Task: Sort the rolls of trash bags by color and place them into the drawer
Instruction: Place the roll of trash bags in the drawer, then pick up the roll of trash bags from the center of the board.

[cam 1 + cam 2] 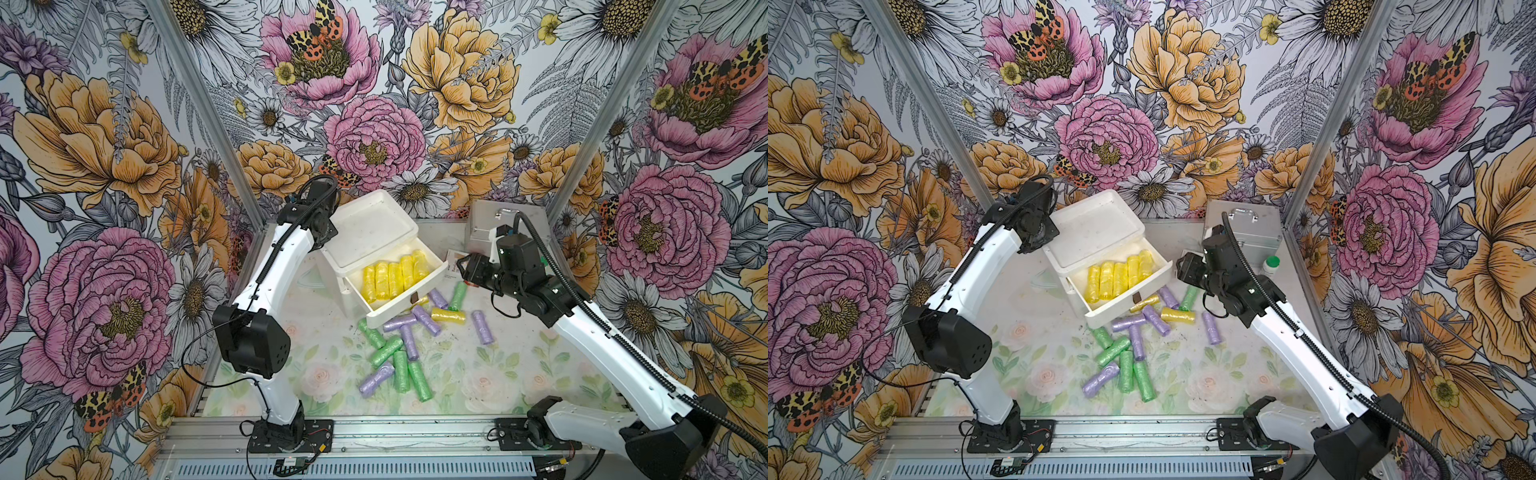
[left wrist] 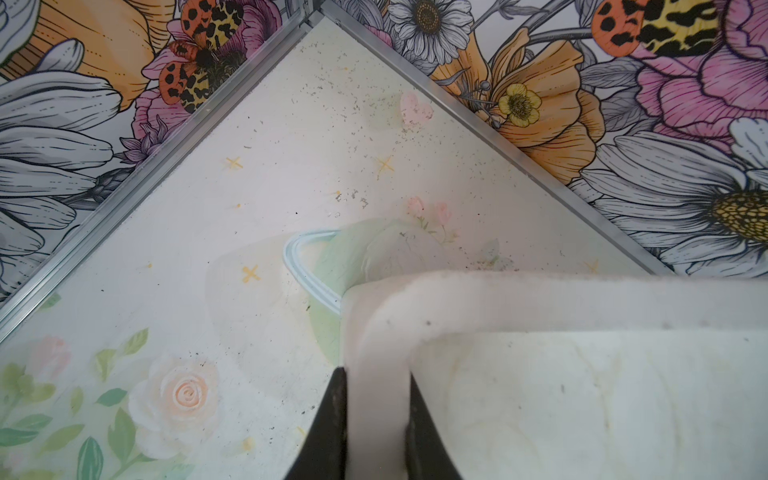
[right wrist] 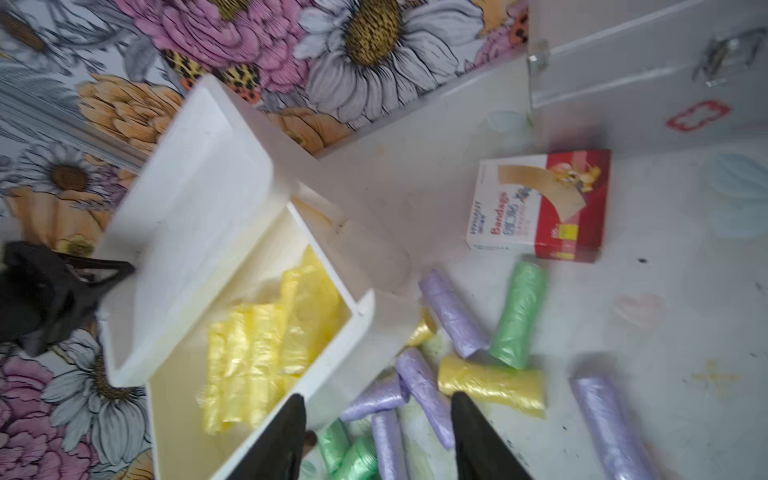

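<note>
Left wrist view: left gripper (image 2: 376, 378) is clamping its jaws on the raised rim of the white drawer unit (image 2: 582, 299).
Right wrist view: right gripper (image 3: 376, 399) is hanging beside the drawer (image 3: 332, 361), jaws apart and empty.
Drawer: is standing pulled out, holding a row of yellow rolls (image 1: 392, 274).
Table (image 1: 519, 365): green rolls (image 1: 401, 370), lilac rolls (image 1: 482, 328) and two loose yellow rolls (image 1: 448, 316) are lying scattered just in front of the drawer.
Back corner: bandage box (image 3: 540, 208) is lying near a metal case (image 1: 1246, 224).

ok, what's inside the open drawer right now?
Only yellow rolls, lying side by side in the drawer; nothing else shows inside. Its back end sits under the white cabinet top, so that part is hidden.
</note>
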Robot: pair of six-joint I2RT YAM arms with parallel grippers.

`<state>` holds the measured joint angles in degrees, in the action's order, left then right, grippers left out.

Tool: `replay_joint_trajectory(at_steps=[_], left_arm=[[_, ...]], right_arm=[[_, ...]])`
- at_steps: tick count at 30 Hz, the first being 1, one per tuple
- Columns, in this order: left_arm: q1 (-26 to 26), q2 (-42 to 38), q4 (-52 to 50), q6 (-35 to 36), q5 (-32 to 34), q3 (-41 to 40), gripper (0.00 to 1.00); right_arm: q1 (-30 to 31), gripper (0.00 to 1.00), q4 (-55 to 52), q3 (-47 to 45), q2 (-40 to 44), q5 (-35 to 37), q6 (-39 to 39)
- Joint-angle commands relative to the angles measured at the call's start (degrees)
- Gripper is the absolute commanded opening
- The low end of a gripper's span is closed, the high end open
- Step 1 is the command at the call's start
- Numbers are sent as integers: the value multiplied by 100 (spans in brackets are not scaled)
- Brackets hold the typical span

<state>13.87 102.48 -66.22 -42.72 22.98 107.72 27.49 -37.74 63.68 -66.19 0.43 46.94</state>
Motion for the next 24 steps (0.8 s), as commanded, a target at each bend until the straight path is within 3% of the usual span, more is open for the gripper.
replay_joint_trajectory(at_steps=[1,4,10,24], left_arm=[[87,659,258,-835,-1736,-291,0],[77,720,258,-804,-1744,-230,0],[107,763,258,-817,-1753,-241,0],[116,708,258,-773,-1736,-340,0]], right_arm=[[-74,52,-330,-985,89,148,819],[-56,44,17,-1568,157,145,1930],[-44,44,512,-1755,-200,157,3197],[125,40,1171,-1095,-1994,-209,4074]])
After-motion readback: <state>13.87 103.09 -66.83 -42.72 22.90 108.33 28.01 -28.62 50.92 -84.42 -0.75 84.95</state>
